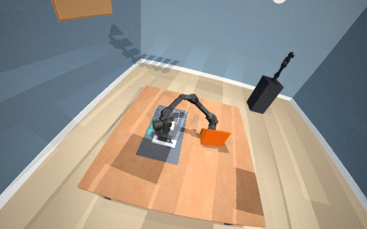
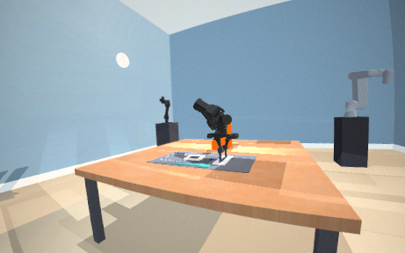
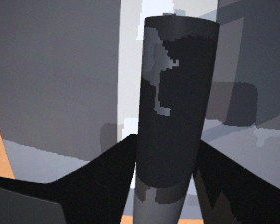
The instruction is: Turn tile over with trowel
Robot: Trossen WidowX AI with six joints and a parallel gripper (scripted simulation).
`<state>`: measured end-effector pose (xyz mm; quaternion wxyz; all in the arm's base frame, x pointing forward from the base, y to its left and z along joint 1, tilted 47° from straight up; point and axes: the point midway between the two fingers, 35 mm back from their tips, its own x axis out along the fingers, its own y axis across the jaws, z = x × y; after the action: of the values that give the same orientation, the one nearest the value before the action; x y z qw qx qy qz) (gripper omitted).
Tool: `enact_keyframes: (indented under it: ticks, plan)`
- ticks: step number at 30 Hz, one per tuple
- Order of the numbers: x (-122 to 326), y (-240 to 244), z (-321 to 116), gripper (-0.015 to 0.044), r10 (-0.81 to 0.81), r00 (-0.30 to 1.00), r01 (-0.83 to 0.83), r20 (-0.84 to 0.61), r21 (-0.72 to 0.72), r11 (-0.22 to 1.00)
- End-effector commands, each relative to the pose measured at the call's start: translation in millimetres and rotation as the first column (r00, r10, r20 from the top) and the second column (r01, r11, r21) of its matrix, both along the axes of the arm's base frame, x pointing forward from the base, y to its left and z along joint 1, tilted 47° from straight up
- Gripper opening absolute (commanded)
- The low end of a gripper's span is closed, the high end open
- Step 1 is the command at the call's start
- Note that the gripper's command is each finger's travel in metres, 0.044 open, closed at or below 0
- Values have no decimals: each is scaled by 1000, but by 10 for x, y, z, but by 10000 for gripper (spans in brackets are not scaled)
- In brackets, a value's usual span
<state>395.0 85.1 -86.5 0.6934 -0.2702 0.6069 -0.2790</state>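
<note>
My gripper (image 1: 165, 139) (image 2: 222, 158) (image 3: 164, 144) is shut on the dark round handle of the trowel (image 3: 176, 90), low over the mat (image 1: 158, 155) (image 2: 243, 163) (image 3: 56, 65). A white strip-shaped piece (image 1: 171, 145) (image 2: 218, 163) (image 3: 129, 65) lies under the handle. The trowel's blade cannot be made out. The tile (image 1: 172, 126) (image 2: 194, 157), pale with a dark mark on top, lies flat on the mat beside the gripper, partly hidden by the arm in the top view. The dashed outline is faint at the mat's far end.
A teal bar (image 1: 150, 130) (image 2: 193, 165) lies along the mat's edge near the tile. An orange block (image 1: 215, 137) (image 2: 228, 132) stands by the arm's base on the wooden table (image 1: 202, 187) (image 2: 188, 186). Other arms on dark pedestals stand beyond the table.
</note>
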Motion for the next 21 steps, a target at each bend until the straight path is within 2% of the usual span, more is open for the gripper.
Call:
enact_keyframes:
  ticks: [1,14,19,21]
  plan:
    - [4,-16,-8,130,-79,994,78,78,15,997]
    - [4,-16,-8,130,-339,881,321,330,110,941]
    - [4,-16,-8,130,-352,871,332,342,117,936]
    - [4,-16,-8,182,-352,871,332,342,117,936]
